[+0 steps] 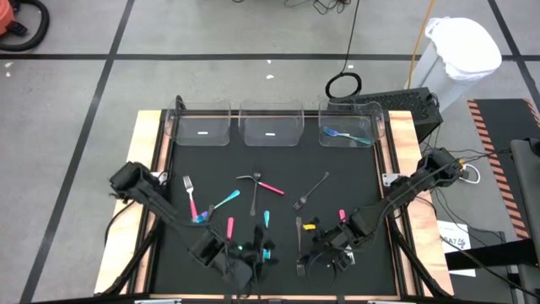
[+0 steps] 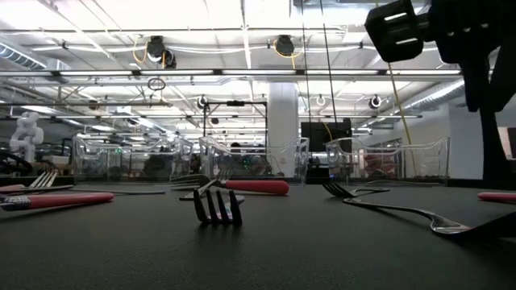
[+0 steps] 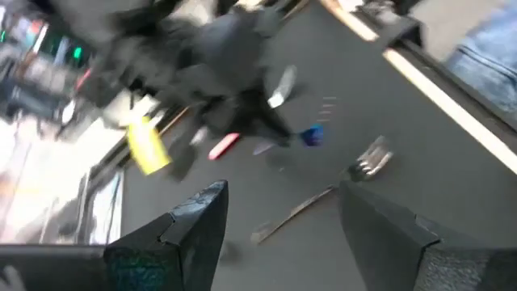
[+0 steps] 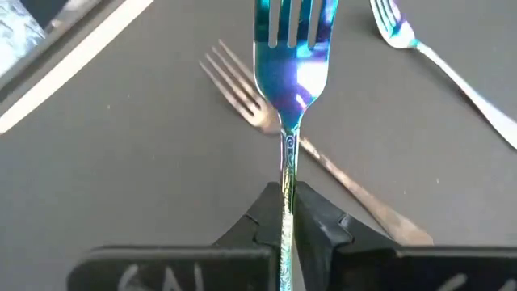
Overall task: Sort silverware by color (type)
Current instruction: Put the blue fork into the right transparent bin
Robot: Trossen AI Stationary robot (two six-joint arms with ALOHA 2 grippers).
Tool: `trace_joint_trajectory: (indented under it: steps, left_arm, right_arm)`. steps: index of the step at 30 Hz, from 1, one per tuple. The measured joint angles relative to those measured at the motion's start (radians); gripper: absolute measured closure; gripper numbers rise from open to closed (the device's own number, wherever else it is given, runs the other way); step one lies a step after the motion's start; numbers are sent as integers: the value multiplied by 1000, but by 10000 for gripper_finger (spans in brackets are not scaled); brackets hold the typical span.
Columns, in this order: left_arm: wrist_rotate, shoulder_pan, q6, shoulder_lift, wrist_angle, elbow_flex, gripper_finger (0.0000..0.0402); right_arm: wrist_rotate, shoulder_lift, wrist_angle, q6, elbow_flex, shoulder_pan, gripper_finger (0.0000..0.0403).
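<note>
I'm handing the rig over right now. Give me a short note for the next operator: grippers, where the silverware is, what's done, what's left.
Right gripper: shut on an iridescent blue fork, near the table's front edge.
Left gripper: open, holding nothing, low at the front.
Done: one blue piece lies in the right bin; the other two bins look empty.
Left: pink-handled, teal and dark pieces lie loose on the mat.
</note>
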Motion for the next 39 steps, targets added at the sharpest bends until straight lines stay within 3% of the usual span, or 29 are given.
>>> trace_joint_trajectory:
  steps: [14, 28, 39]
  left_arm:
    - [124, 15, 77, 79, 162, 0, 169]
    - [120, 50, 130, 114, 195, 0, 169]
    - [180, 56, 150, 172, 244, 0, 169]
  right_arm:
    - [0, 0, 16, 15, 0, 0, 392]
    - [2, 0, 94, -65, 0, -13, 392]
    - [1, -1, 105, -64, 0, -70, 392]
